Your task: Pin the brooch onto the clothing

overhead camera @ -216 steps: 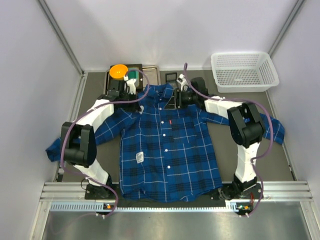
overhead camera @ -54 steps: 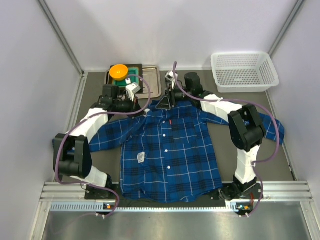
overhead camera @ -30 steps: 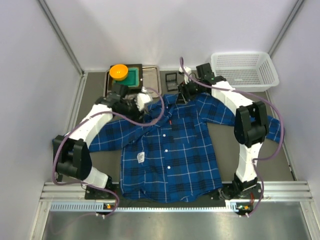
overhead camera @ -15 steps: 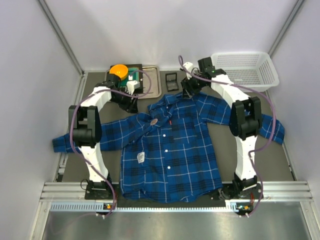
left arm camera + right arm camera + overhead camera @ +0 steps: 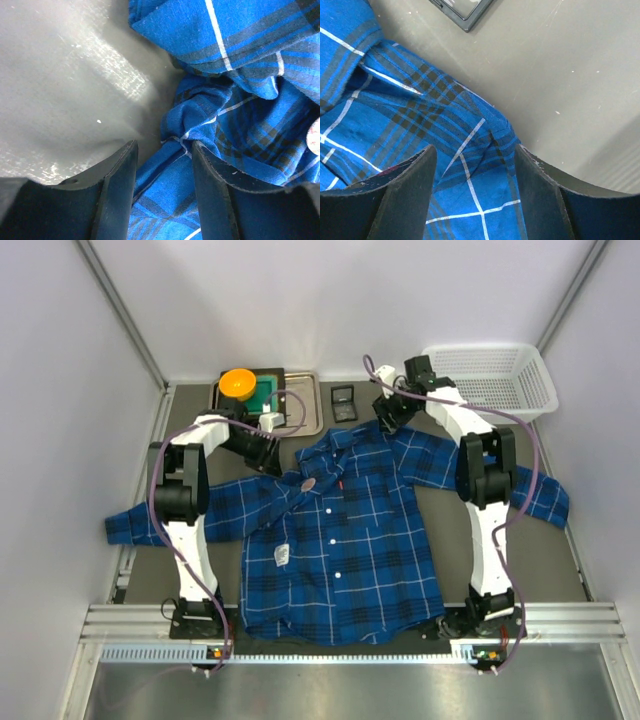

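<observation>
On shirt (image 5: 340, 540) front: brooch (image 5: 308, 482), lying just right of open left hand (image 5: 162, 147), toward arm bases; open right hand (image 5: 475, 150) farther off.

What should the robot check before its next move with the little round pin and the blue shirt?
1. Brooch on the shirt: ok. The brooch lies on the upper front of the shirt.
2. Brooch pinned fast: cannot tell. Its back is hidden.
3. Left hand free: ok. The left hand is open and holds nothing, with bunched cloth beneath it.
4. Right hand free: ok. The right hand is open over the shirt's shoulder edge.
5. Cloth smooth beside the brooch: not ok. It is wrinkled there.
</observation>
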Controlling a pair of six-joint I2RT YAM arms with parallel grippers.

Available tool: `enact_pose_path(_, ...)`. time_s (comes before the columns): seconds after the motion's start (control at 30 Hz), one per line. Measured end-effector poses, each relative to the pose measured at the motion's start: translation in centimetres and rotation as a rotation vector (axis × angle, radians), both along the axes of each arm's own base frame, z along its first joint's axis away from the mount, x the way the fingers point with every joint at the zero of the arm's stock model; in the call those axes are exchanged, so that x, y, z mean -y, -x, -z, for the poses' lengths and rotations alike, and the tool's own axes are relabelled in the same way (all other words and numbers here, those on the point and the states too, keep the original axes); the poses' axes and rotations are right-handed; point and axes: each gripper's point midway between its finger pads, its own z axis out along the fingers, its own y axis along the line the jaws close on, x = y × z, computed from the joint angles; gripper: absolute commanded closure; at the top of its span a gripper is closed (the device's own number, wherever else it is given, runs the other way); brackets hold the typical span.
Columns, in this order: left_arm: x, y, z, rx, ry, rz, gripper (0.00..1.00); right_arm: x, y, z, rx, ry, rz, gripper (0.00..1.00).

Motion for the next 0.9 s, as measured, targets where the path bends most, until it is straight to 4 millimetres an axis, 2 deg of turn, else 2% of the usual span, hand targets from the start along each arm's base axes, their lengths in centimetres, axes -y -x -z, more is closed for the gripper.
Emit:
enact_pose_path(0.07, 0.1, 0.3, -0.1, -0.006, 0.011, 0.008, 0.55, 0.1, 0.0, 0.8, -0.011, 0.009, -0.004, 0.38)
enact_pose_path(0.17, 0.3, 0.8, 0.0, -0.018, 0.021, 0.020, 0.81, 0.1, 0.1, 1.5, -0.019, 0.018, -0.012, 0.41)
enact_pose_path(0.2, 0.3, 0.9, 0.1, -0.021, 0.022, 0.024, 0.94, 0.2, 0.1, 1.7, -0.019, 0.022, -0.014, 0.44)
enact_pose_path(0.23, 0.3, 1.1, 0.1, -0.024, 0.023, 0.026, 1.00, 0.2, 0.1, 1.9, -0.021, 0.026, -0.016, 0.46)
enact_pose_path(0.27, 0.2, 1.1, 0.2, -0.026, 0.022, 0.028, 1.00, 0.3, 0.0, 2.1, -0.021, 0.032, -0.018, 0.48)
enact_pose_path(0.37, 0.1, 1.0, 0.2, -0.019, 0.016, 0.025, 1.00, 0.6, -0.1, 2.9, -0.024, 0.054, -0.020, 0.73)
enact_pose_path(0.4, -0.1, 0.8, 0.3, -0.014, 0.012, 0.019, 1.00, 0.8, -0.1, 3.2, -0.024, 0.065, -0.018, 0.93)
enact_pose_path(0.43, -0.3, 0.6, 0.3, -0.010, 0.005, 0.011, 1.00, 0.9, -0.2, 3.4, -0.024, 0.075, -0.016, 1.00)
enact_pose_path(0.6, -2.9, -1.5, 0.1, 0.064, -0.085, -0.064, 1.00, 2.2, -0.5, 4.4, -0.025, 0.138, 0.020, 1.00)
enact_pose_path(0.73, -6.2, -3.8, -1.7, 0.177, -0.168, -0.143, 1.00, 2.8, -0.6, 4.7, -0.023, 0.160, 0.036, 1.00)
enact_pose_path(0.9, -9.7, -5.3, -2.9, 0.269, -0.255, -0.227, 1.00, 3.8, 0.1, 5.0, -0.037, 0.172, 0.052, 1.00)
